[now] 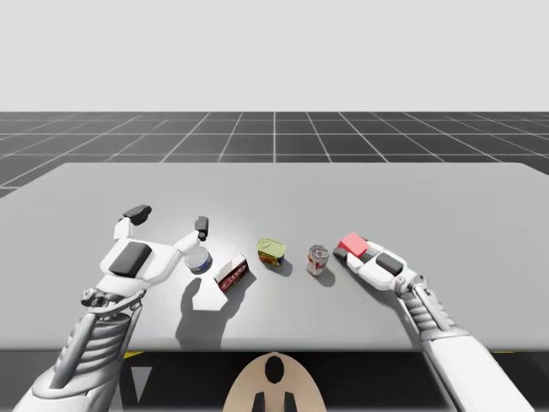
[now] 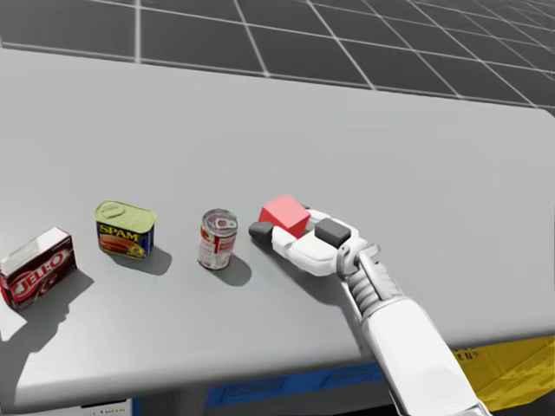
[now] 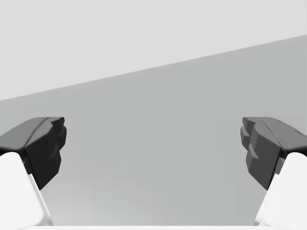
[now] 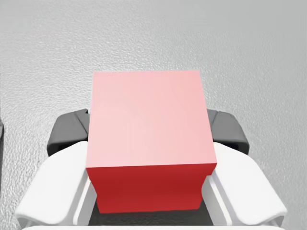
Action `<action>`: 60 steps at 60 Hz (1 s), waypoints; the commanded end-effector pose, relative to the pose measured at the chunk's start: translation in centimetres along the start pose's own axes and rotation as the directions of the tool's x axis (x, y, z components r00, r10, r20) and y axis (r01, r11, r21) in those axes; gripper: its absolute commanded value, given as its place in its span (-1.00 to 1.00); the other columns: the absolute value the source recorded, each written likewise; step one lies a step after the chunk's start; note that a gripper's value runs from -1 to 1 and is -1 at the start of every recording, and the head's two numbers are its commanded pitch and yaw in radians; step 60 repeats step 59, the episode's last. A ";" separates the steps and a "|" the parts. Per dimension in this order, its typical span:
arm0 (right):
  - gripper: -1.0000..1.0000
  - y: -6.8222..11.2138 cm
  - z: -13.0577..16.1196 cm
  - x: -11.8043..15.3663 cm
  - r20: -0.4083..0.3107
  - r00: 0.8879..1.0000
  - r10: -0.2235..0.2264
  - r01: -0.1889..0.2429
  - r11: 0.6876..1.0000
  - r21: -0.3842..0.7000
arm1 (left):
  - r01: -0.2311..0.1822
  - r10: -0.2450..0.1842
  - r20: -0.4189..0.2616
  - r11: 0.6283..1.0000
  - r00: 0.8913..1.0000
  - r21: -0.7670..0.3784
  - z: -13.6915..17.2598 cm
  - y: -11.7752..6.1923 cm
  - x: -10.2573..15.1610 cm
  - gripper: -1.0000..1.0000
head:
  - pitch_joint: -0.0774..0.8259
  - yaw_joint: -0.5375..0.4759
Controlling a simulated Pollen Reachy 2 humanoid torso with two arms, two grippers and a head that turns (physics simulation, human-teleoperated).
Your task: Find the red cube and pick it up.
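The red cube [image 4: 149, 139] sits between the two fingers of my right gripper [image 4: 149, 132], and each finger presses one of its sides. In the high view, the cube [image 1: 352, 245] and right gripper [image 1: 350, 250] are low over the table, right of centre. From the head, the cube [image 2: 284, 214] shows in the gripper [image 2: 282, 225], just right of a round can. My left gripper [image 1: 170, 219] hovers at the table's left, open with nothing between its fingers [image 3: 45, 148].
A row of items lies left of the cube: a round red and white can [image 2: 217, 238], a rectangular green-topped can [image 2: 126, 230], a red box [image 2: 36, 267], and a blue and white can [image 1: 199, 260] by my left hand. The grey table [image 1: 274, 189] stretches behind.
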 end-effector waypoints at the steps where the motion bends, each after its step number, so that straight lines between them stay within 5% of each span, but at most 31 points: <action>1: 0.91 -0.2 0.1 -0.9 -0.037 0.999 -0.012 0.012 1.000 -0.013 | 0.002 -0.002 0.000 1.000 1.000 -0.001 -0.1 0.0 0.0 -1.00 | 0.48 -0.61; 15: 0.91 -0.3 0.2 -1.0 -0.037 0.999 -0.002 0.001 1.000 -0.013 | 0.003 -0.003 0.000 1.000 1.000 -0.001 -0.2 0.0 -0.1 -1.00 | 0.06 -0.65; 26: 0.93 -0.1 0.7 -0.4 -0.016 1.000 -0.001 0.001 1.000 -0.014 | 0.003 -0.003 0.000 1.000 1.000 -0.001 -0.1 0.1 -0.1 -1.00 | -0.09 -0.67; 36: 0.95 1.1 3.5 4.3 0.089 0.996 0.005 0.000 0.998 -0.057 | 0.003 -0.003 0.003 1.000 1.000 -0.001 -0.2 0.1 0.0 -1.00 | -0.13 -0.66; 48: 0.96 2.9 7.6 11.3 0.245 0.967 0.069 -0.046 0.994 -0.098 | 0.003 -0.003 0.005 1.000 1.000 -0.002 -0.1 0.2 0.1 -1.00 | -0.14 -0.66; 60: 0.98 4.7 11.9 17.9 0.397 0.904 0.161 -0.111 0.983 -0.144 | 0.003 -0.003 0.010 1.000 1.000 -0.005 -0.1 0.2 0.1 -1.00 | -0.16 -0.65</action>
